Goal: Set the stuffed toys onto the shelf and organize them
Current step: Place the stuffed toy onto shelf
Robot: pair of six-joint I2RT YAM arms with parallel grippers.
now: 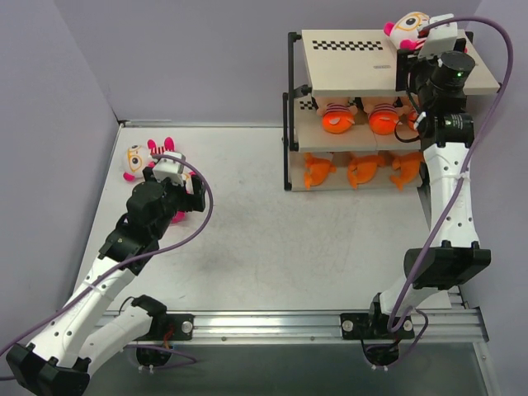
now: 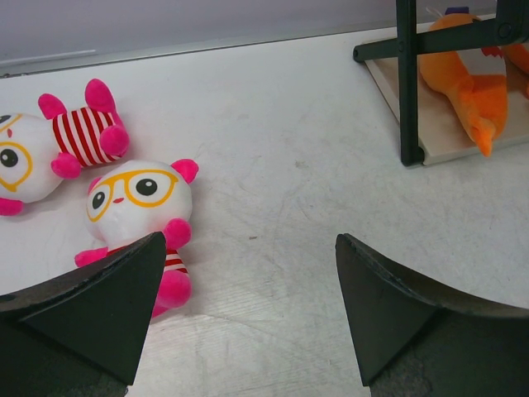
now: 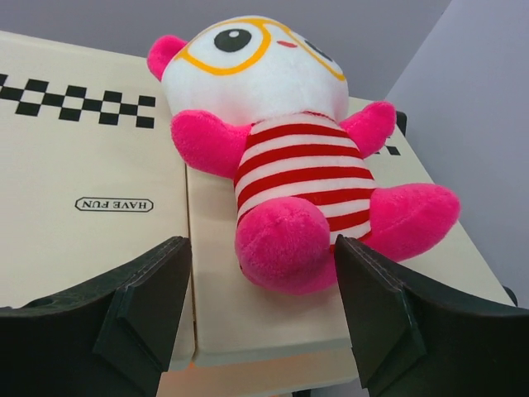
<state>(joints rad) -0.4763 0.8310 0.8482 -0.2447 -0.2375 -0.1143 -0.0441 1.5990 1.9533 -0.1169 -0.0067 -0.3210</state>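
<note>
While right pincer (image 3: 263, 244) gapes, glasses toy (image 3: 281, 157) atop shelf (image 3: 83, 141), perhaps untouched.

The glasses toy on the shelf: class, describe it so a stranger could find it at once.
Find the shelf at the table's far right. On its top board, right end, lies one toy. Unlike the orange toys below, it has a white face, yellow glasses, pink limbs and a red-striped belly.

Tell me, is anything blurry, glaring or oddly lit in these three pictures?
Top view: soft, even light, no glare; the shelf shades its lower tiers. Left wrist view: the nearer glasses toy is sharp, the dark fingers show little detail. Right wrist view: the toy on the shelf top looms large from closeness, yet is crisp.
</note>
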